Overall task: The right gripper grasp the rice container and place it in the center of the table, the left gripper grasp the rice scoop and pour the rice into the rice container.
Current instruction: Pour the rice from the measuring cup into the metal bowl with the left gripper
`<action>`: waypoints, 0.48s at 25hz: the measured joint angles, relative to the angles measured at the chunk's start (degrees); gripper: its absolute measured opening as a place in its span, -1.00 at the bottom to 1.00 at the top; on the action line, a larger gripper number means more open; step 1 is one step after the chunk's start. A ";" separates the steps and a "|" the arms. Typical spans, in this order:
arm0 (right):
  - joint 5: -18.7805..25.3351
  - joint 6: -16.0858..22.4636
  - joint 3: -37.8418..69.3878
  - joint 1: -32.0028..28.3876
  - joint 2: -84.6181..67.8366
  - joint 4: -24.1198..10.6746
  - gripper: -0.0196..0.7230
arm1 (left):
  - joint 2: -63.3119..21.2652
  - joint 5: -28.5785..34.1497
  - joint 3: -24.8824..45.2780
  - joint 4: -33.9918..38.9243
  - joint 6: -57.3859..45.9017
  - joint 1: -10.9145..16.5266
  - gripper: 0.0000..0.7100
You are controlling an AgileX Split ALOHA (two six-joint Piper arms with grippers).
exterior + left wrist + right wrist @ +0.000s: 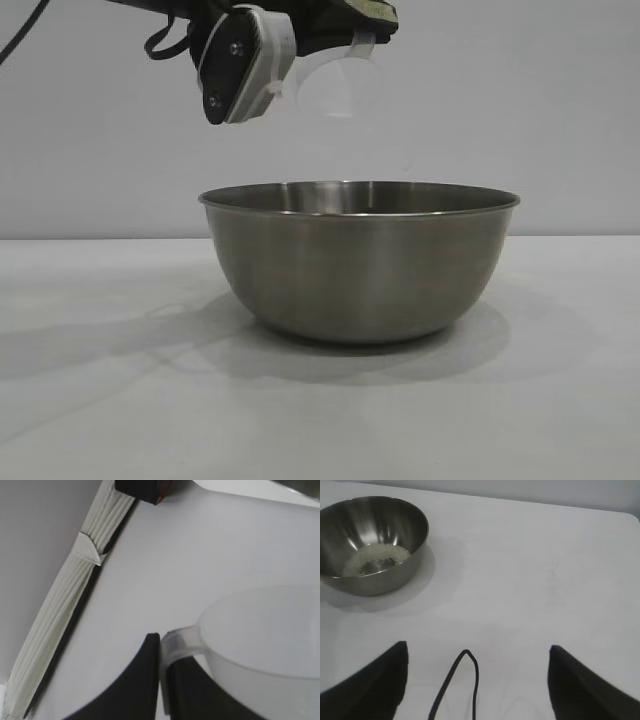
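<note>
The rice container (360,265), a large steel bowl, stands on the white table (100,400) in the exterior view. A shallow layer of rice (375,557) lies in the rice container (370,540). Above the bowl's rim, my left gripper (161,641) is shut on the loop handle of the rice scoop (265,630). The translucent rice scoop (340,90) hangs tipped on its side over the bowl, and I see no grains in it. My right gripper (477,652) is open and holds nothing. It hovers over bare table, well away from the bowl, and does not show in the exterior view.
A black cable loop (467,680) hangs between the right gripper's fingers. In the left wrist view a white ribbed strip (75,595) runs along the table's edge, with a black object (142,490) at its far end. Bare table surrounds the bowl.
</note>
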 joint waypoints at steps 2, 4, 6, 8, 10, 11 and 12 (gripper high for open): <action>0.00 0.00 0.00 0.00 0.00 0.00 0.39 | 0.00 0.00 0.00 -2.07 -6.66 0.00 -1.00; 0.00 0.00 0.00 0.00 0.00 0.00 0.39 | 0.00 0.00 0.00 -5.61 -15.09 0.00 -1.00; 0.00 0.00 0.00 0.00 0.00 0.00 0.39 | 0.00 0.00 0.00 -10.72 -22.92 0.00 -1.00; 0.00 0.00 0.00 0.00 0.00 0.00 0.39 | 0.00 0.10 0.00 -15.99 -31.49 0.00 -1.00; 0.00 0.00 0.00 0.00 0.00 0.00 0.39 | 0.00 0.10 0.00 -20.17 -39.47 0.00 -1.00; 0.00 0.00 0.00 0.00 0.00 0.00 0.39 | 0.00 0.10 0.00 -22.72 -43.58 0.00 -1.00; 0.00 0.00 0.00 0.00 0.00 0.00 0.39 | 0.00 0.10 0.00 -25.37 -46.87 0.00 -1.00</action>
